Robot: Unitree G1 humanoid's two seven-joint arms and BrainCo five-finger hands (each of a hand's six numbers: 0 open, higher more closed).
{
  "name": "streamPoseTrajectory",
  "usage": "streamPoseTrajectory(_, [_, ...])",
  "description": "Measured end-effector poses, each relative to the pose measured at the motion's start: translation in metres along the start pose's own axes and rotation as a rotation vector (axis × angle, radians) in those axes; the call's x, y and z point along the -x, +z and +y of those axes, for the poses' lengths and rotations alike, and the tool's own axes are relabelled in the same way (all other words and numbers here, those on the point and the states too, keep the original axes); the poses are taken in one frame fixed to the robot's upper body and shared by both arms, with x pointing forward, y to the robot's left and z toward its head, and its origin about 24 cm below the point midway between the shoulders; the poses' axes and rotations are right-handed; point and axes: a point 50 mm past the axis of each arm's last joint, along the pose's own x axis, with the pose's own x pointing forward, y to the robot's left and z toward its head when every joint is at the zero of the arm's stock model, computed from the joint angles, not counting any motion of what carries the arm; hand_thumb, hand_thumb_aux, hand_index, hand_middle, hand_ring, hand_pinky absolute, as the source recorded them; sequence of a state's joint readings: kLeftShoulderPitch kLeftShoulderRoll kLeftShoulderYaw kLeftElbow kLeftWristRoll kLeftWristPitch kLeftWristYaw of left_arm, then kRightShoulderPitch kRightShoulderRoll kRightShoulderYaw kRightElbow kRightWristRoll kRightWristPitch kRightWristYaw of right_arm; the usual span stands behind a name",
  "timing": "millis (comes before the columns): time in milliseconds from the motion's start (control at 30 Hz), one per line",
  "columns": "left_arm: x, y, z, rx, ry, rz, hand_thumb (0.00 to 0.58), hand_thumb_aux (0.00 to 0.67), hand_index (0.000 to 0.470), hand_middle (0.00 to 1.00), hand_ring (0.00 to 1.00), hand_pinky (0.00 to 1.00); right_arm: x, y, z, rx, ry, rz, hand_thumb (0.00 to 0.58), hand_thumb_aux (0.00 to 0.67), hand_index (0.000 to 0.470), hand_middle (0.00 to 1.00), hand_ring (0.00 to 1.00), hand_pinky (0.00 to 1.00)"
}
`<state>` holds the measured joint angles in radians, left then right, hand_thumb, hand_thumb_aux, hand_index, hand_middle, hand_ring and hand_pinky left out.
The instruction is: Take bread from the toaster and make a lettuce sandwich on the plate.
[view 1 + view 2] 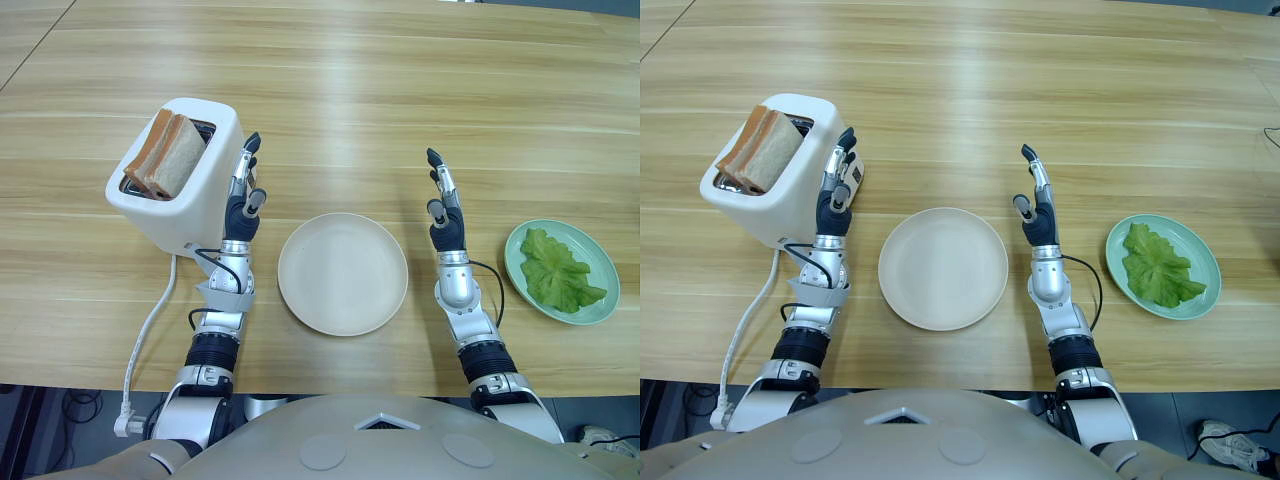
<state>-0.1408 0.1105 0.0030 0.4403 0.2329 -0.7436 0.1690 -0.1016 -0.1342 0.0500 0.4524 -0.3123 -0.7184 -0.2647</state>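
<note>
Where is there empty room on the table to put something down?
The far half of the wooden table, beyond the white toaster, is bare. The round beige plate in the middle is empty. Crowded: left hand right beside the toaster, right hand near the green lettuce plate.

Left hand [243, 205], right hand [446, 215] — dark fingers [441, 178], silver wrists [455, 286] (black cables [498, 292] looped alongside), black ribbed forearm cuffs [487, 360].

I count one toaster [205, 205] and two slices of bread [168, 155] in it. I see two plates, one beige plate [342, 273] and one green plate [606, 300]. There is one heap of lettuce [560, 272]; I cannot count its leaves. I also count one cord [150, 330] and two robot hands, the left hand [243, 205] and the right hand [446, 215].
</note>
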Motion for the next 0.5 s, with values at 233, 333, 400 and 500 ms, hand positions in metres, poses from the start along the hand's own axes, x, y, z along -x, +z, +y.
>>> streamPoseTrajectory(233, [0.0, 0.0, 0.0, -0.005, 0.005, -0.002, 0.0, 0.0, 0.0, 0.0, 0.0, 0.0, -0.001, 0.0, 0.001, -0.002, 0.004, -0.002, 0.0, 0.0, 0.0, 0.0, 0.0, 0.0])
streamPoseTrajectory(333, [0.0, 0.002, 0.002, -0.042, 0.004, -0.02, 0.0, 0.0, 0.0, 0.0, 0.0, 0.0, -0.001, 0.0, 0.001, -0.004, 0.001, -0.001, 0.0, 0.0, 0.0, 0.0, 0.0, 0.0])
streamPoseTrajectory(400, [0.0, 0.017, 0.011, -0.181, 0.0, -0.126, 0.0, 0.0, 0.0, 0.0, 0.0, 0.0, -0.002, 0.001, 0.002, -0.008, -0.002, -0.004, 0.0, 0.0, 0.0, 0.0, 0.0, 0.0])
streamPoseTrajectory(500, [-0.003, 0.06, 0.052, -0.525, 0.073, -0.361, 0.0, 0.0, 0.0, 0.0, 0.0, 0.0, -0.003, 0.001, 0.002, -0.009, -0.005, -0.008, 0.0, 0.0, 0.0, 0.0, 0.0, 0.0])
